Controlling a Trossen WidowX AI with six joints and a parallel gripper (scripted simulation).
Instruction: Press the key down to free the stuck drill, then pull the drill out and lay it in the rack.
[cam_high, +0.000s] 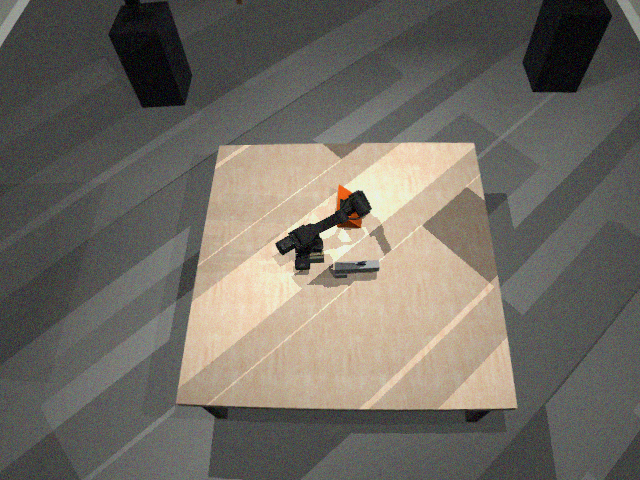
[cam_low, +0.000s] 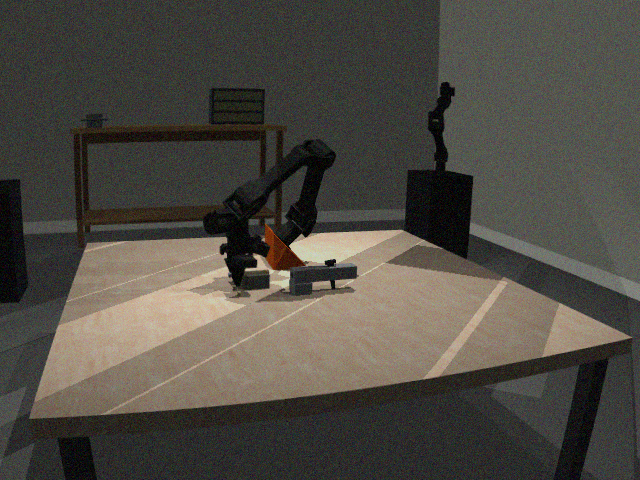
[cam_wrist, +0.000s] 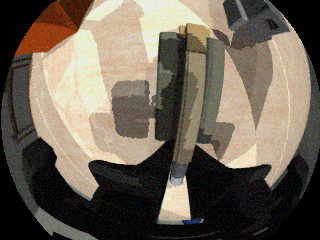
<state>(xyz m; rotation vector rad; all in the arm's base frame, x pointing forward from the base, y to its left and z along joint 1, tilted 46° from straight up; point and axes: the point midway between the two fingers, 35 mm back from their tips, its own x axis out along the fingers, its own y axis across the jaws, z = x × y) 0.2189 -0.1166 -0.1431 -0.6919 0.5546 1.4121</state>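
My gripper (cam_low: 237, 284) (cam_wrist: 178, 140) is low over the table and shut on the near end of the drill. The drill (cam_wrist: 193, 100), a long tan bar with a grey tip between the fingers, lies lengthwise between the two side walls of the rack (cam_wrist: 215, 75) (cam_low: 257, 280). Whether it rests on the rack's floor cannot be told. The grey holder (cam_high: 356, 267) (cam_low: 323, 272) (cam_wrist: 255, 25) stands apart to the right of the rack in the top and exterior views. A small dark piece (cam_low: 330, 262) on its top seems to be the key.
An orange wedge (cam_high: 350, 223) (cam_low: 279, 255) (cam_wrist: 47, 27) stands by the arm's base, behind the rack and holder. The wooden table (cam_high: 341, 335) (cam_low: 310, 341) carries all of these. A shelf (cam_low: 180, 129) and dark pedestals (cam_low: 438, 211) stand well beyond the table.
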